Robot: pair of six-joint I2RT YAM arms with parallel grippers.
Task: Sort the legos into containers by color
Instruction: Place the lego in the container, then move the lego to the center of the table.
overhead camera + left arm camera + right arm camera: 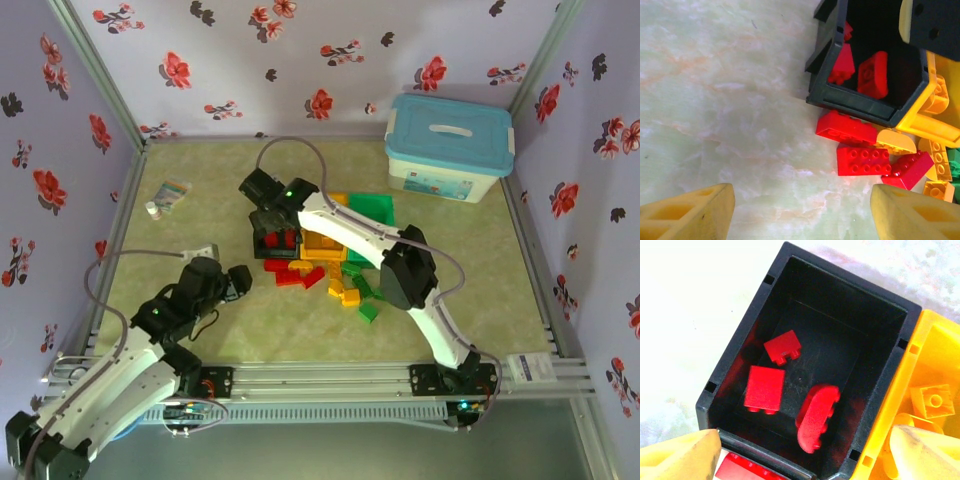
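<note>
Our right gripper point(802, 455) hangs directly over the black bin point(840, 295) with its jaws spread wide and nothing between them; three red bricks point(764, 389) lie on the bin floor below it. The orange-yellow bin point(910, 370) touches the black one on this gripper's right. The loose red legos point(862, 160) rest on the bench point(730, 100) just outside the bin's near wall, under and slightly behind the right gripper. From our left gripper point(800, 215), also open and empty, they lie ahead and to the right, close by. We judge the left arm has the clearer line to them. The middle red brick runs long along the line between the left fingers, so we would turn that wrist to close across its short sides. The bin sits just beyond the bricks
</note>
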